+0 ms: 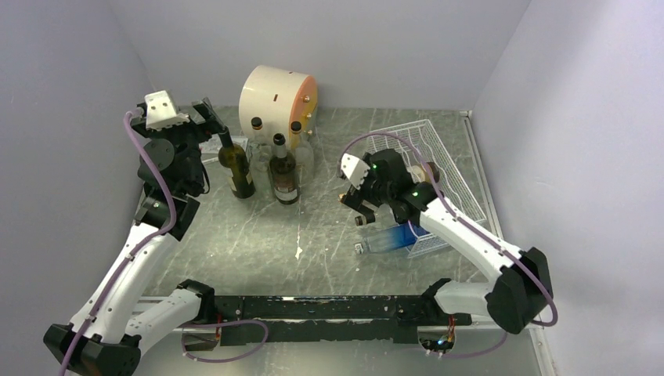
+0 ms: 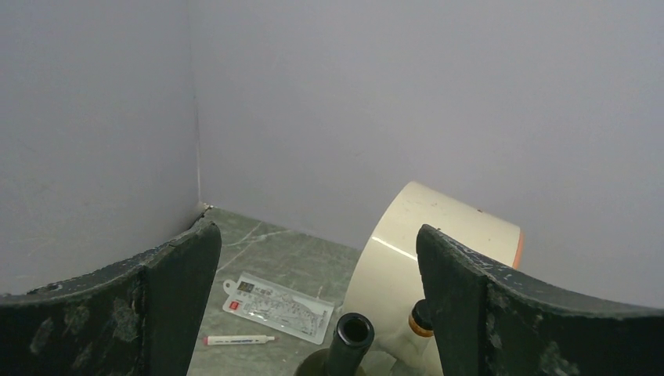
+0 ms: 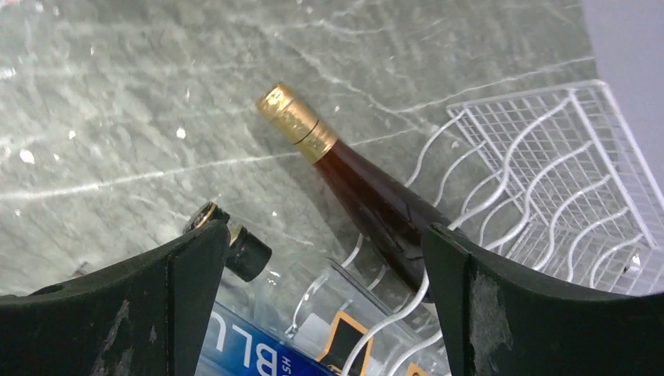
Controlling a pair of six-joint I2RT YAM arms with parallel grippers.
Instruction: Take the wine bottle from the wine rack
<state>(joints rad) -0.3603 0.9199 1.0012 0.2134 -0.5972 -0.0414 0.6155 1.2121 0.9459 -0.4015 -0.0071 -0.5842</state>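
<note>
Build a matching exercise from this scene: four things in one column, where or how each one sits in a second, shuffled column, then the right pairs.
Things
A. gold-capped dark bottle
B. cream drum
C. white pen
D. green bottle

Places
1. standing upright on the table
2. lying in the wire rack, neck sticking out past its edge
3. lying flat beside a plastic packet
4. on its curved side by the back wall

Pairs: A-2, B-4, C-3, D-1
</note>
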